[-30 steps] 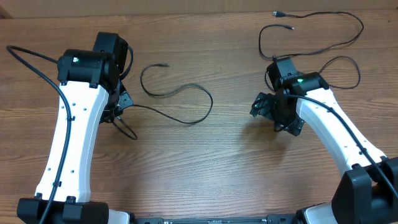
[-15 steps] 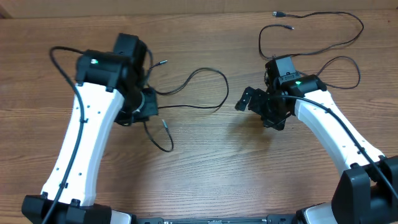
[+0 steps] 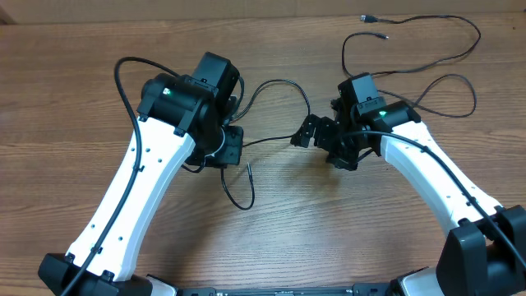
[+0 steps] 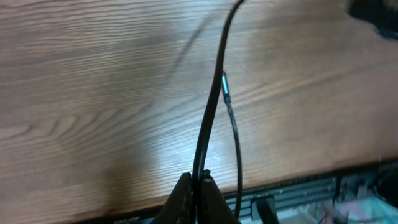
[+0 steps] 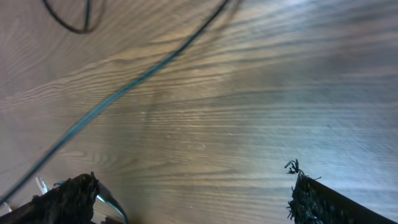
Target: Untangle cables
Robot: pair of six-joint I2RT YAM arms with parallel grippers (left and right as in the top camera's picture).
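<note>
Both white robot arms have swung in toward the middle of the pale brown, wood-grain table [image 3: 370,238] over the past second, the left one travelling farthest from its post near the left edge. The left gripper [image 4: 198,184] is pressed together on a thin black flexible cable [image 4: 211,106], which it has dragged along, so the loose loop that lay flat at centre left a second ago is now lifted and drawn across toward the right gripper [image 3: 310,135]. That cable's small metal-tipped plug [image 3: 249,168] hangs just below the left wrist, with a slack loop hanging above the wood beneath it. The right gripper, jaws spread wide and holding nothing, has closed in until it sits near the carried strand, which crosses its wrist view ahead of the fingers. The move looks like a handover or a two-handed pull being set up, with the cords already apart. A second thin black cable [image 3: 344,54] lies unmoved in broad curves at the upper right, behind the right arm. Little of the room shows: a tan strip past the table's far edge, blurred clutter below its near edge.
</note>
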